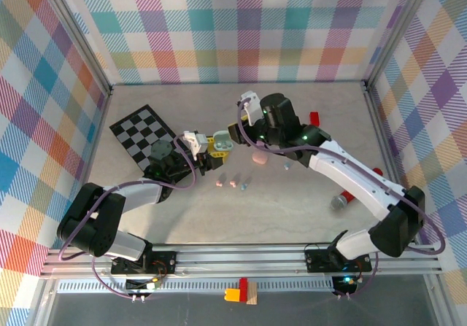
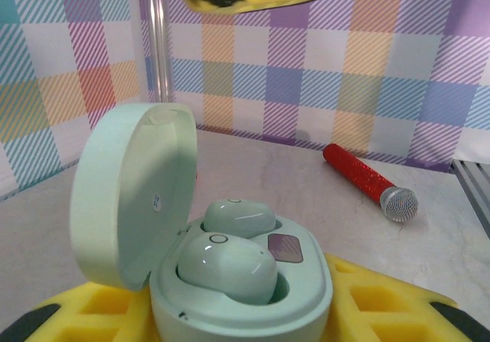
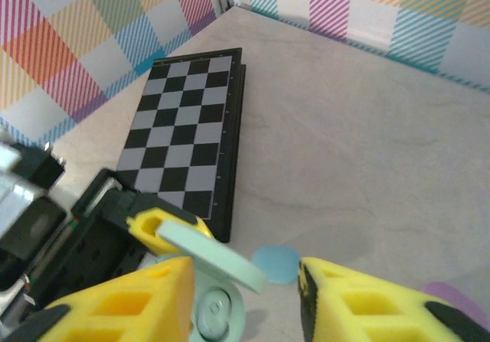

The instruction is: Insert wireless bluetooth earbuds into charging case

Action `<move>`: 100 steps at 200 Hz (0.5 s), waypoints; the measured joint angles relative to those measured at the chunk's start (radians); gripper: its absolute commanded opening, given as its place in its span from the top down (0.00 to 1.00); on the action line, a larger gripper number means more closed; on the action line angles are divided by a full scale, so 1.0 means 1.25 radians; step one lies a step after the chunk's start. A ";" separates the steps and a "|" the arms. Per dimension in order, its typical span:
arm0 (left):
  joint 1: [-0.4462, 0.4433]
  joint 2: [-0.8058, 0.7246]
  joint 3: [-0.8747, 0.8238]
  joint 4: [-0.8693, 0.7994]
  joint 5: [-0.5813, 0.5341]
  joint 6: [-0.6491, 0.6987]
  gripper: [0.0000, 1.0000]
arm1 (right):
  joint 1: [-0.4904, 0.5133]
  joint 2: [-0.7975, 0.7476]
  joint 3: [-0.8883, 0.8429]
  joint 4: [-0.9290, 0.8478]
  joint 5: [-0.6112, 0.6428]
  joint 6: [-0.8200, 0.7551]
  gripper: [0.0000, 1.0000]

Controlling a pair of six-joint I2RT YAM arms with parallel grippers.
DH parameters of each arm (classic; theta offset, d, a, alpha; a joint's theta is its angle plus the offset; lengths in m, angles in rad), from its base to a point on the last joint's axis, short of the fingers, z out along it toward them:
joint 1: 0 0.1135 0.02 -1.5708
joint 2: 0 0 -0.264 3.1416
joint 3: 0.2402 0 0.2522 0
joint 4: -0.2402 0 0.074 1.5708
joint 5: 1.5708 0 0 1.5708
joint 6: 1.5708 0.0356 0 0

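Observation:
A mint charging case [image 2: 253,296] stands open, lid [image 2: 134,193] raised on the left, and my left gripper [image 2: 237,315] is shut on its base with yellow fingers [image 2: 383,304]. Two mint earbuds [image 2: 226,265] sit in its wells. In the top view the case [image 1: 222,144] is held above the table's middle, with my right gripper [image 1: 233,132] right beside it. That right gripper [image 3: 249,300] is open, and the raised lid [image 3: 218,256] lies below its left finger. Loose earbuds, two pink [image 1: 220,183] and two light blue [image 1: 244,185], lie on the table below.
A folded chessboard [image 1: 142,133] lies at the left. A pink case [image 1: 257,158] and a blue case [image 3: 276,264] sit near the grippers. A red microphone [image 1: 349,195] lies at the right, and a red block [image 1: 314,117] sits farther back.

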 measured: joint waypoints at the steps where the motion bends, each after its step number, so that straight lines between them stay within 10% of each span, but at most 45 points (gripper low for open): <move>1: 0.000 0.000 0.000 0.000 0.000 0.001 0.58 | 0.000 0.002 0.001 0.000 0.000 0.001 0.65; 100: -0.019 -0.012 0.000 -0.045 -0.022 0.009 0.58 | 0.002 0.103 0.065 -0.057 -0.024 0.007 0.68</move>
